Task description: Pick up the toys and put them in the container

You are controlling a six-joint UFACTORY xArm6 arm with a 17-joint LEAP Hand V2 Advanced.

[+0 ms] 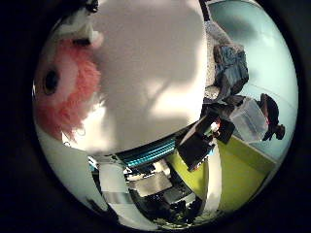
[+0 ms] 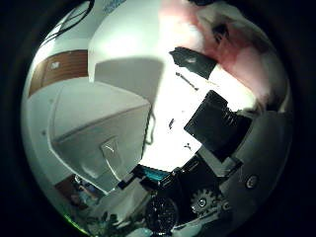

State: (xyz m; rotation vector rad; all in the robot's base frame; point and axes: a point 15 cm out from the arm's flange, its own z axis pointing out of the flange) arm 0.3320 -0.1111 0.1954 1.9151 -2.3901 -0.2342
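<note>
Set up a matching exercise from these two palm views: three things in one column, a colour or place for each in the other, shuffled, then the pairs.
Things:
1. plush toy
2. container
3. clear box

Descriptions:
A. white, lidded, standing beside the palm
B. white body with pink fur, pressed close against the palm
C. see-through, far off

Pairs: 1-B, 2-A, 3-C

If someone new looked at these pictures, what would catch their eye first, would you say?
Most likely the pink and white plush toy, which fills much of the little finger side view, close against the palm of the hand. Next, in the thumb side view, the pale container lying beside the hand.
</note>
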